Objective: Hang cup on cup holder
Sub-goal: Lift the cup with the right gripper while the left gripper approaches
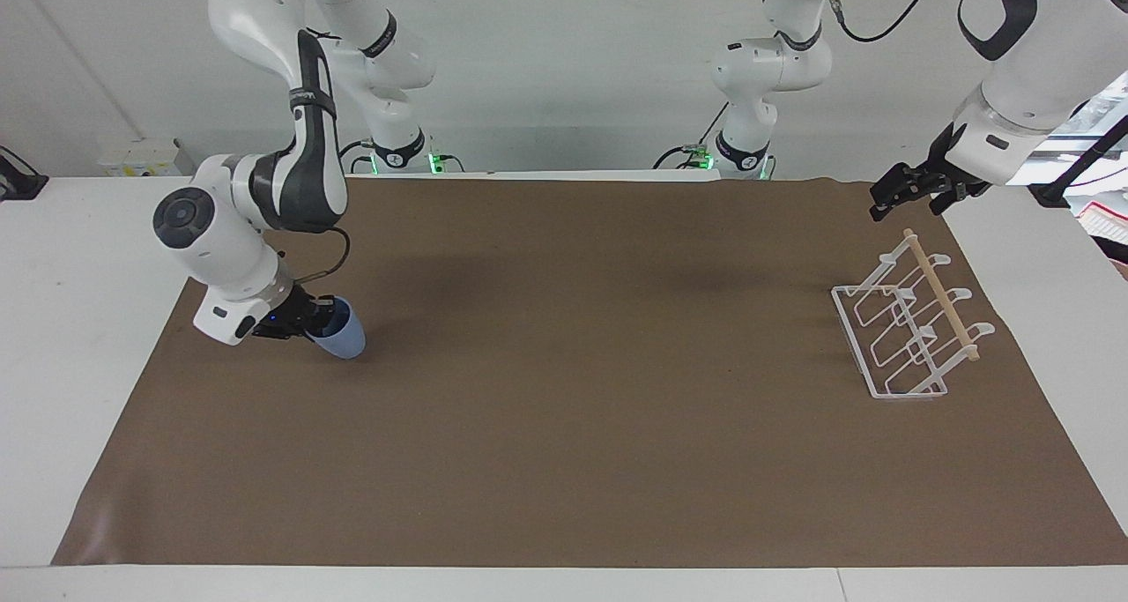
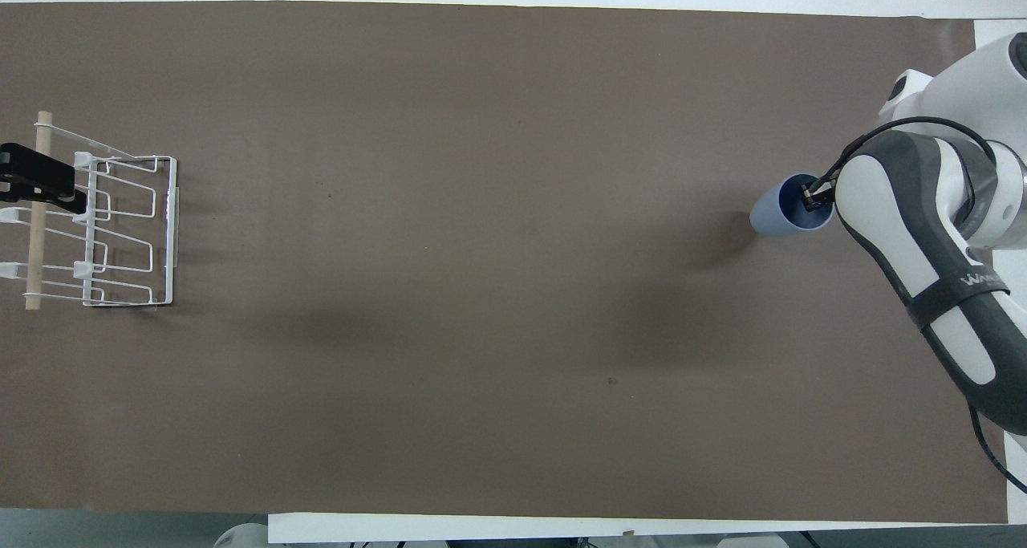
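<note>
Cup [image 1: 342,338], light blue, is gripped at its rim by the right hand [image 1: 310,322], with one finger inside the mouth and the other on the outer wall. The cup is tilted, its rounded base pointing down and toward the middle of the table [image 1: 53,320], and it is over the brown mat [image 1: 564,390] at the right arm's end; whether the base touches the mat cannot be told. In the overhead view the cup [image 2: 780,215] shows its open mouth turned toward the right arm, whose grey-and-white forearm covers the mat just beside it. The cup holder [image 1: 908,320] stands on the mat at the left arm's end, well apart from the cup, with its wooden rod [image 1: 939,293] across the top of the slanted wire loops. The left hand [image 1: 916,193] hangs in the air over the end of the cup holder nearest the robots, above the rod and not touching it; its fingers are open. Between the cup and the cup holder [image 2: 100,231] the mat is bare.
</note>
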You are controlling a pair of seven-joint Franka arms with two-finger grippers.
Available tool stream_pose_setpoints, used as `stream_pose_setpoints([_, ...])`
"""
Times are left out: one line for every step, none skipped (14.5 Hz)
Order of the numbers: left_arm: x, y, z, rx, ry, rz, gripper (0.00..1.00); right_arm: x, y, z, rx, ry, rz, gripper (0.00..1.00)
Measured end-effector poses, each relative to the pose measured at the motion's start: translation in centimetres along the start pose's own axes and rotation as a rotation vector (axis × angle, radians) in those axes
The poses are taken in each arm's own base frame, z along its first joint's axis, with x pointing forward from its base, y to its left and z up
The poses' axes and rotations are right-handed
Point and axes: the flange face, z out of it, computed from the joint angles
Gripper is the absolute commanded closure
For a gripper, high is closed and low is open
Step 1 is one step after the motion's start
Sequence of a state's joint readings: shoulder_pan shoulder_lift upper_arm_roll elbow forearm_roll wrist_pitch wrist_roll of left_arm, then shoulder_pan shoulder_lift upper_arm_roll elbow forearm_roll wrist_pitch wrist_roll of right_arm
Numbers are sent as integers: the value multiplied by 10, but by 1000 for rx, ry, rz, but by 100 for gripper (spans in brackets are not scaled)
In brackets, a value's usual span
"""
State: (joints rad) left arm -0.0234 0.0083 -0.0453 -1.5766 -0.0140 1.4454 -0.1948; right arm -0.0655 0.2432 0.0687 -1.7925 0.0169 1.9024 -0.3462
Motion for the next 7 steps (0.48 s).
stream_pose_setpoints([-3,8,1,2,-7,-65,0,11,-33,-20,-7,5,-1,100])
stream_pose_setpoints([-6,18,1,6,-12,-137,0,22,-70,-40,-15,17,-1,100])
stream_pose_setpoints([-10,32,3,11,-15,-233,0,31,-107,-58,-14,34,5,100])
stream_pose_setpoints([-16,48,6,19,-18,-339,0,38,-143,-70,-5,51,23,100])
stream_pose_setpoints([-22,61,9,25,-20,-434,0,41,-172,-74,16,59,51,100])
stream_pose_setpoints([-28,72,12,25,-24,-519,0,43,-196,-74,69,59,86,100])
stream_pose_setpoints([-34,82,16,14,-35,-604,0,45,-213,-72,163,51,124,100])
